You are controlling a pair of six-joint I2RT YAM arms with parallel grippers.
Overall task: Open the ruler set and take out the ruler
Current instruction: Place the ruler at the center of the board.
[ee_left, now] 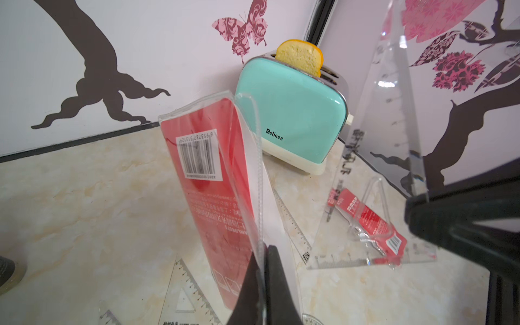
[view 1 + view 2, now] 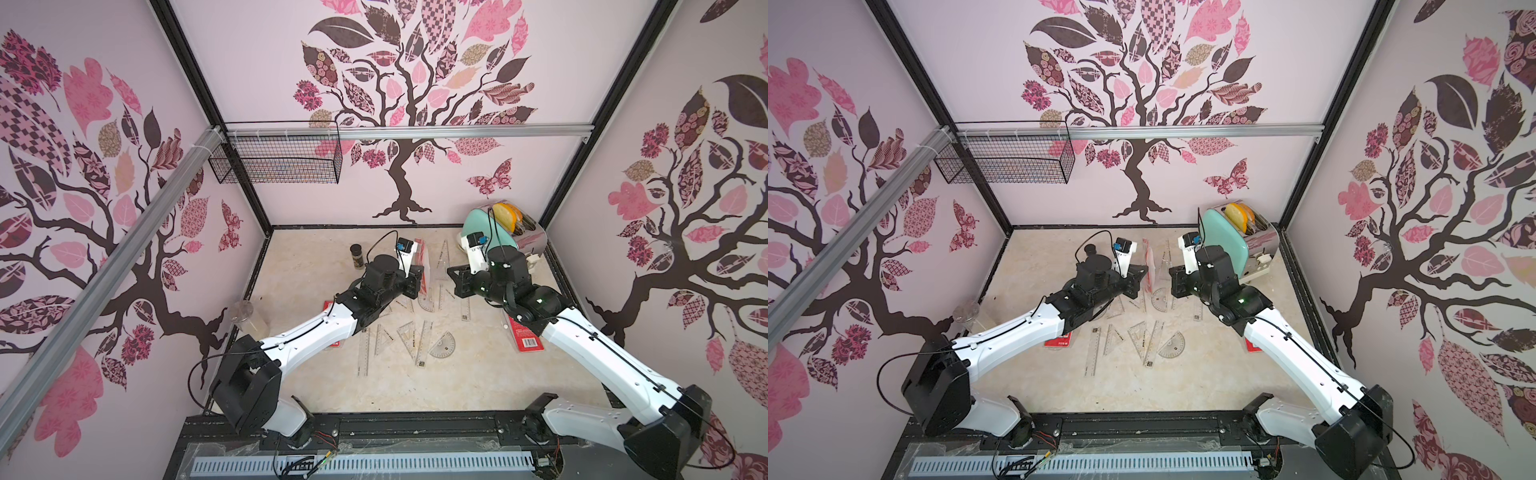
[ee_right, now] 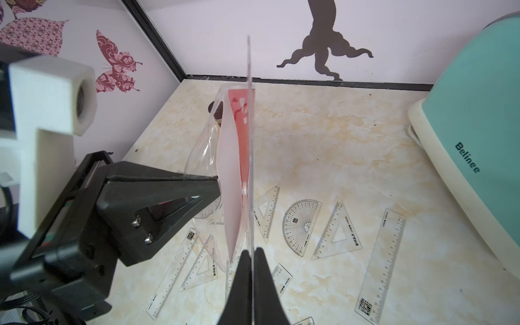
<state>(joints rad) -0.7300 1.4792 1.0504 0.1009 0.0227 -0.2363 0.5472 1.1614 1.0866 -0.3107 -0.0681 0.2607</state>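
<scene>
The ruler set is a clear plastic pouch with a red barcoded card inside. It is held off the table, and my left gripper is shut on its clear edge. My right gripper is shut on a clear triangular ruler, which shows edge-on in the right wrist view. In the left wrist view this ruler stands upright, outside the pouch and apart from it. In both top views the pouch and the ruler hang side by side between the two grippers.
A mint toaster with bread stands at the back right. Several clear rulers, set squares and protractors lie on the table's middle. Other red pouches lie under the arms. A spice jar, a clear cup and a wire basket are on the left.
</scene>
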